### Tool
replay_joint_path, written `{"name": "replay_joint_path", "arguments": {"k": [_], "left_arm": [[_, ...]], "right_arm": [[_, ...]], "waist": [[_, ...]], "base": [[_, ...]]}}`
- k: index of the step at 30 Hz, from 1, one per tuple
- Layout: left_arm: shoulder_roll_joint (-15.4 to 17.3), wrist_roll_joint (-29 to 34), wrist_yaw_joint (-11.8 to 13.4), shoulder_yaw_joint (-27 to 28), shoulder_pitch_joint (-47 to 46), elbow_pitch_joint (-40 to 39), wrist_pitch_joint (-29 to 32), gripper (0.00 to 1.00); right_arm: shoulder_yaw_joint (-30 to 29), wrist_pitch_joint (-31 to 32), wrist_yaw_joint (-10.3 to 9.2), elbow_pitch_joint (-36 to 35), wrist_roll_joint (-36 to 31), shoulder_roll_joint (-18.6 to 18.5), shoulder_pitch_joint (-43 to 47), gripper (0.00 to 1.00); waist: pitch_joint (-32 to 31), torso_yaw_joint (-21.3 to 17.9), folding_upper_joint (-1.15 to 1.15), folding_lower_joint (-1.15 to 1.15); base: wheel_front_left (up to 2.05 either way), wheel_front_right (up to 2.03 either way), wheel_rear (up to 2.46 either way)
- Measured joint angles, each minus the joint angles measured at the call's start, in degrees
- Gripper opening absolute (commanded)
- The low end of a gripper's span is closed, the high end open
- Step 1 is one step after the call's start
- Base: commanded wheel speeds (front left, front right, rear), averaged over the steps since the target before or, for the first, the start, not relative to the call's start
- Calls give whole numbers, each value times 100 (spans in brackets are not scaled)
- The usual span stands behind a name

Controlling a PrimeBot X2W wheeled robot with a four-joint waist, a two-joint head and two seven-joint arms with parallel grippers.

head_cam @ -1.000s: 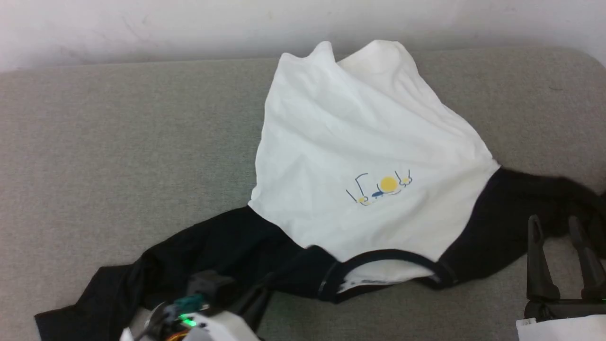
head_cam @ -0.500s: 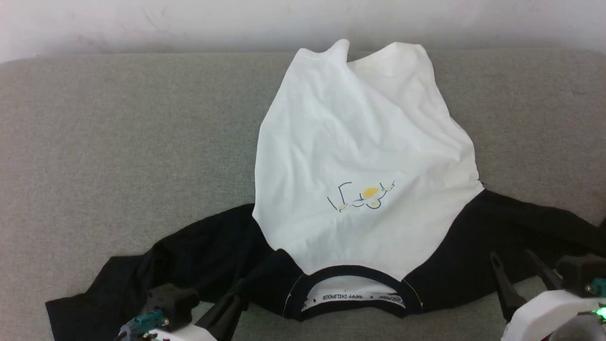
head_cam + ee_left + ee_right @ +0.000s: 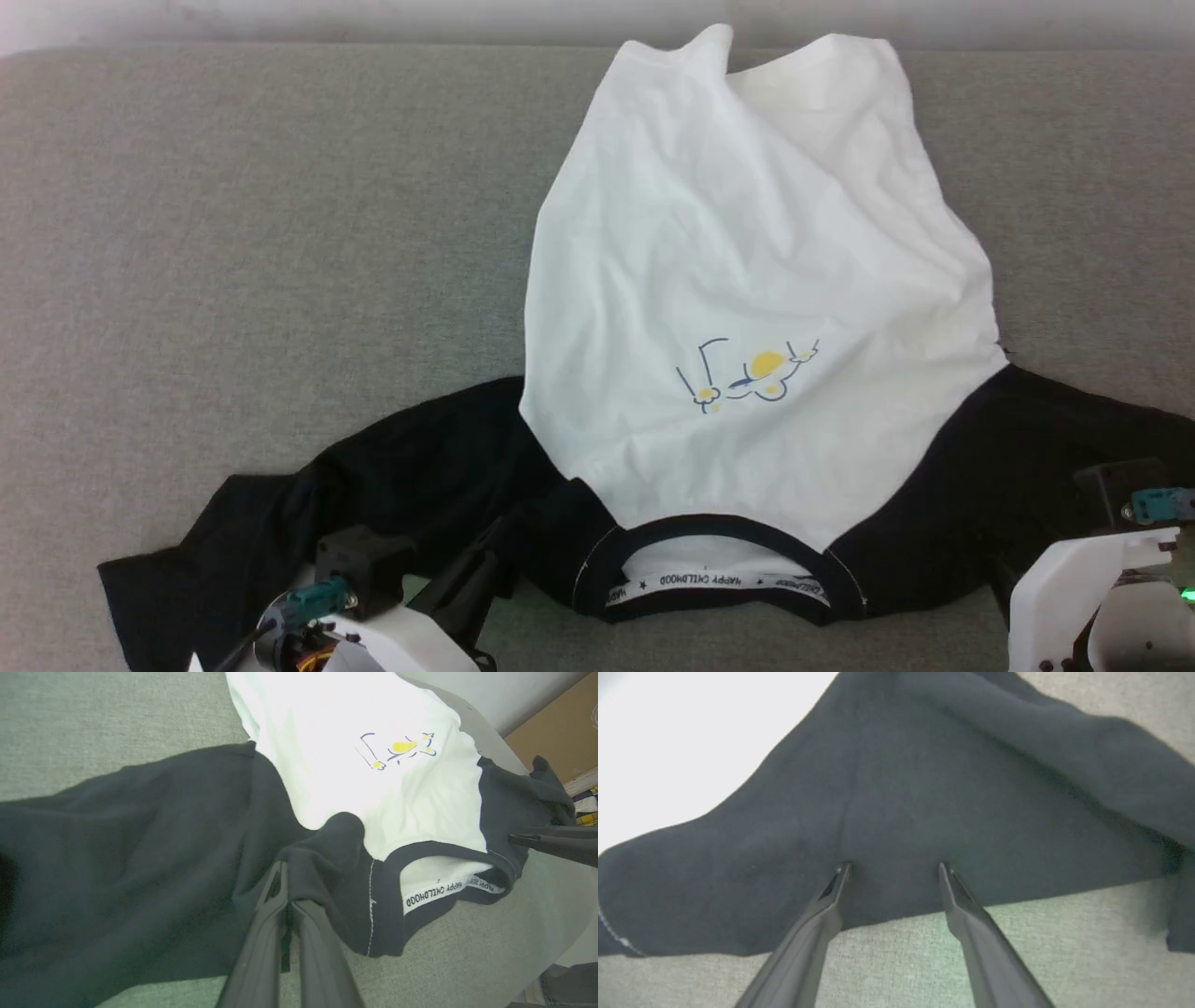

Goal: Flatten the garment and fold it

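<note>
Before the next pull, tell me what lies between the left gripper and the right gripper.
In the head view, the black neckband of the garment lies between the left gripper, jaws shut on black fabric, and the open right gripper.

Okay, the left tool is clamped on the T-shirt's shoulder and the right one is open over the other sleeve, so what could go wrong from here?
The left tool is shut on a bunched fold beside the neckband; pulling may drag several layers and leave the shoulder creased. The right tool stands open near the edge of the black sleeve; closing there might catch little cloth and slip. With one side held, the T-shirt could skew.
</note>
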Motion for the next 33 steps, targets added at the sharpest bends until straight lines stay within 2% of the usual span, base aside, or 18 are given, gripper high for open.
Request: {"name": "replay_joint_path", "arguments": {"k": [11,12,13,20,29,33], "left_arm": [[-24,-81,-44,-20,-115,81,-36,0],[-23,-92,-44,-21,-120,83,-36,0],[-20,-103,-44,-21,-132,94,-36,0],[-22,-136,-45,-22,-172,169,-118,0],[-171,-198,-42,105,-73,160,-765,0],[-197,-233,-34,76,117,199,-816,0]], "right_arm": [[64,731,0,68,-244,-82,-279,100],[66,737,0,86,-258,-82,-326,36],[80,735,0,111,-285,-93,-372,0],[115,421,0,336,-316,-10,-530,0],[-310,-1025,0,274,-130,325,-339,0],[-291,-1366,0,344,-32,372,-93,0]], "waist": [[259,242,0,-1],[275,256,0,-1],[287,268,0,-1],[147,267,0,0],[-341,149,0,0],[-545,38,0,-1]], "base": [[0,0,0],[0,0,0],[0,0,0],[0,0,0],[0,0,0],[0,0,0]]}}
